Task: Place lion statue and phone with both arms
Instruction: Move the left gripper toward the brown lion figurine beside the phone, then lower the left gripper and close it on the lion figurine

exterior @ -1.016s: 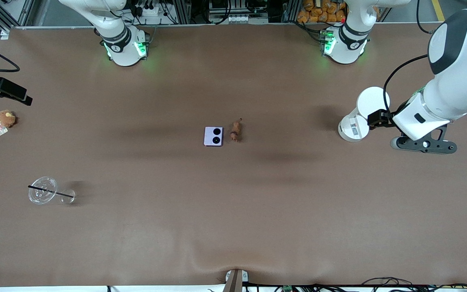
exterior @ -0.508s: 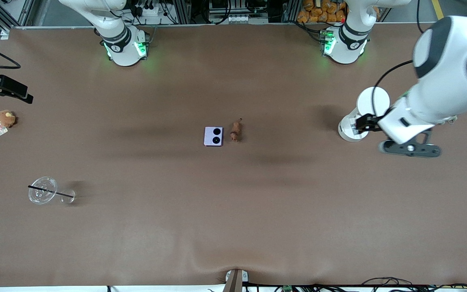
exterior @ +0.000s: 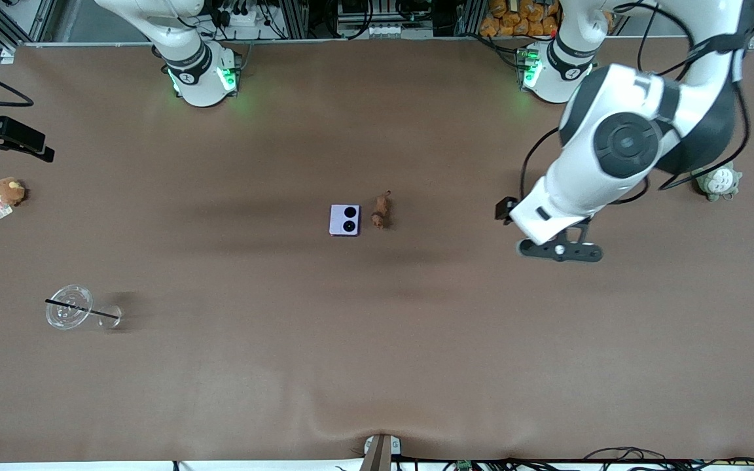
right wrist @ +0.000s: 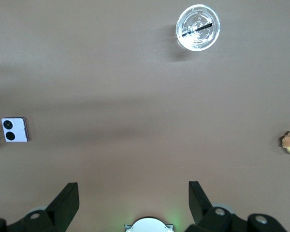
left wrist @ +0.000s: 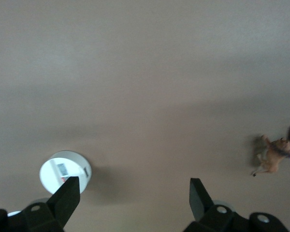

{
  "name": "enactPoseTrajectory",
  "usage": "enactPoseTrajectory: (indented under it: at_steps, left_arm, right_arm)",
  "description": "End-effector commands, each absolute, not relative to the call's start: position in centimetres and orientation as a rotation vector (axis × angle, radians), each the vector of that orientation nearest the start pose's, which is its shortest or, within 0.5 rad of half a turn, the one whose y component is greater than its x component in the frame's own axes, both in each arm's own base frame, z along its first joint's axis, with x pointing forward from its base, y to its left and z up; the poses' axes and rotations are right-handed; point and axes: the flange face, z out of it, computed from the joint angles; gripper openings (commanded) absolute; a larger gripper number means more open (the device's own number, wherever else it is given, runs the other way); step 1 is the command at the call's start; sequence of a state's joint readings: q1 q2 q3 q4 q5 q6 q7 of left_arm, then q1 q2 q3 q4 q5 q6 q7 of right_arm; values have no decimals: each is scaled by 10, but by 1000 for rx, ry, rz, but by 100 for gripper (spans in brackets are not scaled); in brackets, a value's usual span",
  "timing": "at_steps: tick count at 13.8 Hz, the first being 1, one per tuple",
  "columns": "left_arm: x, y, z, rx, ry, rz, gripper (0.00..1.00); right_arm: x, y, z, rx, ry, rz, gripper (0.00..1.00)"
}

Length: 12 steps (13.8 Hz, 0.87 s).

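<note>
The right gripper (right wrist: 130,203) hangs high over the table's right-arm end, fingers apart and holding nothing, above bare brown table (exterior: 220,366). A brown plush (exterior: 9,191) and a clear cup (exterior: 69,307) lie there. At mid-table the phone (exterior: 344,220) lies flat, the lion statue (exterior: 381,210) just beside it. The left gripper (left wrist: 133,200), fingers spread and empty, hangs over bare cloth near a white cup (left wrist: 65,174).

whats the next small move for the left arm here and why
Probably carry the left gripper on toward the middle of the table until it is over the lion statue, then lower. Its fingers are open and empty, and the statue stands untouched beside the phone, on the side toward the left arm's end. The right gripper waits, open.
</note>
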State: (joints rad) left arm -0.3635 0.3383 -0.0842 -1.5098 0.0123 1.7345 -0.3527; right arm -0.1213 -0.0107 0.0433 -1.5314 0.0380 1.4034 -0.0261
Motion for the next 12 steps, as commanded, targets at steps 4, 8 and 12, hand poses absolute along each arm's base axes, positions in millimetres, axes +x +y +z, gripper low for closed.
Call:
enactPoseTrajectory:
  at_steps: [4, 8, 12]
  left_arm:
    - [576, -397, 403, -3103, 48, 113, 100]
    - [551, -443, 387, -3113, 76, 87, 100]
    - [526, -489, 350, -3134, 34, 3, 100]
  right_arm:
    - [529, -30, 632, -3098, 54, 185, 100]
    - [528, -29, 630, -3096, 54, 202, 100]
    - [531, -19, 638, -3089, 25, 180, 100]
